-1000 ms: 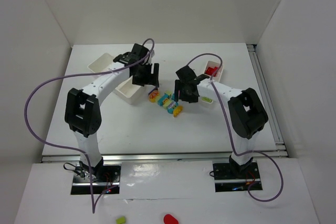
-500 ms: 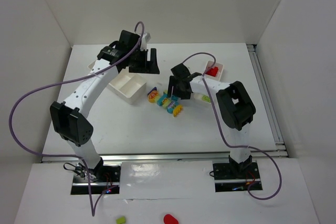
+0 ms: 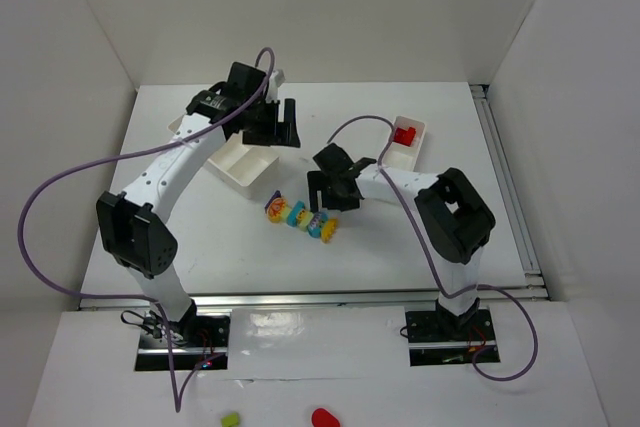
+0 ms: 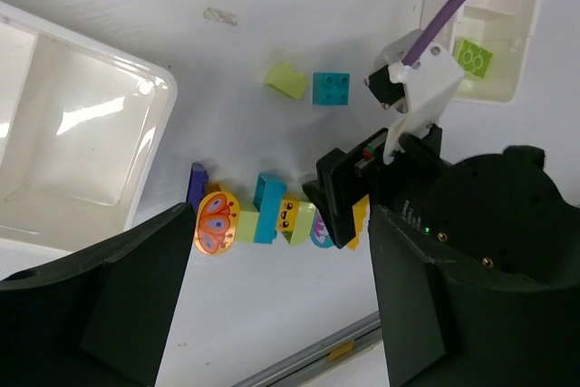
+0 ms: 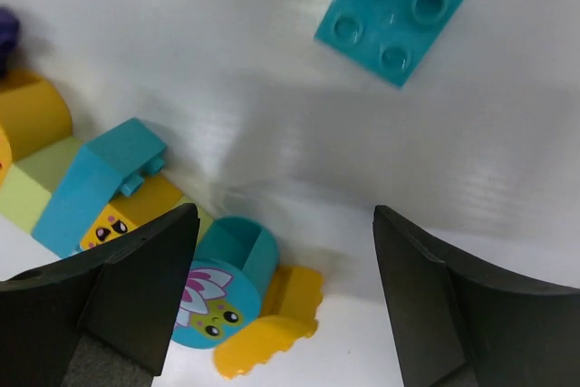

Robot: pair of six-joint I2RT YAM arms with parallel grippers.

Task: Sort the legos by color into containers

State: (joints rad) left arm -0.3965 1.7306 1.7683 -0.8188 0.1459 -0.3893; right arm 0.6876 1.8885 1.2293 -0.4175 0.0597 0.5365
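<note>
Top view. Left end effector (image 3: 278,130) over the far rim of the wider tray (image 3: 235,169), left of centre on the bench (image 3: 220,247). Left wrist view: fingers (image 4: 100,305) spread wide, released, nothing gripped.

Right end effector (image 5: 283,233) at bench centre, at the lower-right end of the row of legos (image 3: 298,217). Right wrist view: fingers (image 5: 127,305) wide apart, released. A round cyan piece (image 5: 227,278) with a printed flower face and a yellow piece (image 5: 272,324) lie in the gap, lower centre of frame. The finger at the frame's left overlaps the orange face brick (image 5: 149,198); cannot tell if they touch.

The row runs diagonally in the top view, upper left to lower right, just below the wider tray. Orange butterfly piece (image 4: 216,222) at its left end, a dark purple piece (image 4: 196,186) against it, then lime, cyan and orange pieces packed together.

Loose on the bench: cyan brick (image 5: 390,14), four studs up, upper right of the right wrist frame, apart from the row. Lime wedge (image 4: 285,80) near it, not touching.

Narrow tray (image 3: 423,140) at upper right of the bench. Red lego (image 3: 404,134) in its far compartment. The left wrist view shows a lime brick (image 4: 473,56) in a compartment of that tray.
</note>
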